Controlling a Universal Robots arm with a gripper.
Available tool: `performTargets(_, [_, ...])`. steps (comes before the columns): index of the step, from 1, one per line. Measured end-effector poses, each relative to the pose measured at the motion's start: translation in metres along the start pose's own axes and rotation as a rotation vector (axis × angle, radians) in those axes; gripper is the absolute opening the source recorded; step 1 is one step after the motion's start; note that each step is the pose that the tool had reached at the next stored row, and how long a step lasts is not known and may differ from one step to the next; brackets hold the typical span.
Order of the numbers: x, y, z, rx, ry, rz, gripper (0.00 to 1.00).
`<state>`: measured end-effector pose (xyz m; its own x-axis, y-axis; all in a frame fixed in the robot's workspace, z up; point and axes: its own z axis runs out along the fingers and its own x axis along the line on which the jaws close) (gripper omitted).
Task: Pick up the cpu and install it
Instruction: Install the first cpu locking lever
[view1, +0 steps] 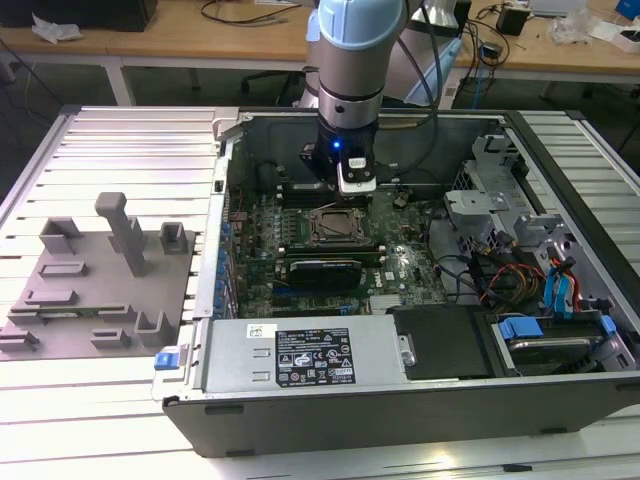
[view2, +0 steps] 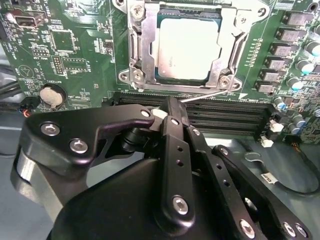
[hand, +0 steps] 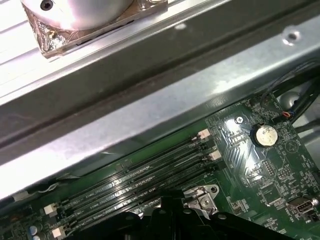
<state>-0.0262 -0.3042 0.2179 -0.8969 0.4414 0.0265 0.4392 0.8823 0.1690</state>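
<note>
The cpu (view2: 182, 47), a flat square chip with a silver-white top, lies flat inside the metal socket frame (view2: 137, 50) on the green motherboard. In the exterior view the socket (view1: 338, 226) sits mid-board inside the open computer case. My gripper (view2: 170, 106) hovers over the black memory slots (view2: 225, 117) just beside the socket, its fingers drawn together with nothing between them. It is apart from the cpu. In the exterior view the gripper (view1: 357, 187) hangs just behind the socket.
The grey fixture plate (view1: 100, 270) with blocks and posts lies at the exterior view's left on the slatted table. The case wall (hand: 150, 100) runs close beside the memory slots (hand: 150, 172). A coin battery (hand: 264, 135), the power supply (view1: 300, 355) and cables (view1: 500, 275) surround the board.
</note>
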Motion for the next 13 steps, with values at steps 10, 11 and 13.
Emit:
performTargets(10, [0.009,-0.0022,0.0027,0.0247,-0.0204,0.014,0.11])
performTargets(11, [0.0091,-0.002,0.0035,0.0284,-0.0232,0.017,0.11])
performTargets(13, [0.0098,-0.0007,0.0045,0.0292,-0.0252,0.027,0.11])
